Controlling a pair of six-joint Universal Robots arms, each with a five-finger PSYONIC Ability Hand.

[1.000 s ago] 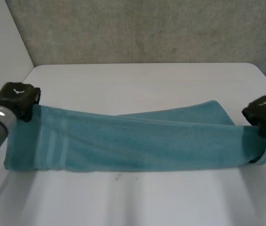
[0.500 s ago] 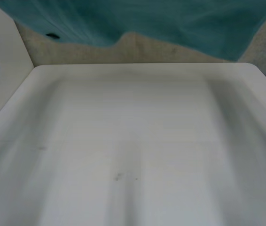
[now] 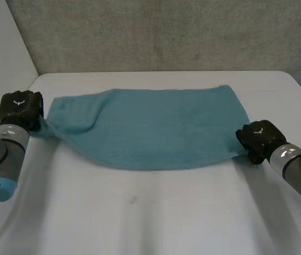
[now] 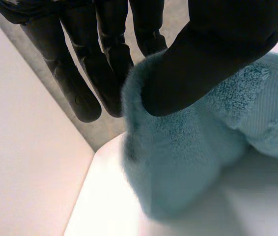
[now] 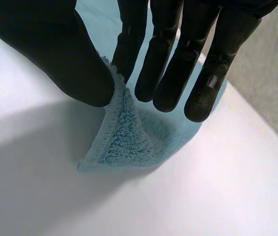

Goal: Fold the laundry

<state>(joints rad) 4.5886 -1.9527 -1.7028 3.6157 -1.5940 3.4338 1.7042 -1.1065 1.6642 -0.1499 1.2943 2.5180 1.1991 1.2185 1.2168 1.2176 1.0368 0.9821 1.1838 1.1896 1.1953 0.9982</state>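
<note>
teal towel spread across the table, a hand pinching each end

at the left of the head view, the left arm's grey joint and light-blue cap sit at the table's near left side. the left hand (image 3: 20, 109) is over the left edge of the white table (image 3: 156, 212). it grips the left end of the teal towel (image 3: 150, 127), which is drawn into a narrow, bunched point where it meets the hand. in the left wrist view the thumb (image 4: 217, 54) presses down on a fold of terry cloth, and the fingers (image 4: 75, 83) reach straight behind that fold. the cloth is caught between thumb and fingers, and the rest of it trails away onto the table.

the towel lies across the middle of the table, in its farther half, mostly flat. it is creased and slightly rumpled near the left end. its far edge runs fairly straight and its near edge sags in a shallow curve towards the camera. the table surface in front of the towel is bare white, and a grey wall (image 3: 166, 32) stands behind the table.

at the right, the right hand (image 3: 259, 139) sits at the towel's near right corner, low over the table, with its grey arm coming in from the right edge. in the right wrist view its thumb (image 5: 55, 54) and one finger pinch the raised hem of that corner. the other fingers (image 5: 203, 73) hang straight, just above the cloth. the corner tents up from the table into the pinch.
</note>
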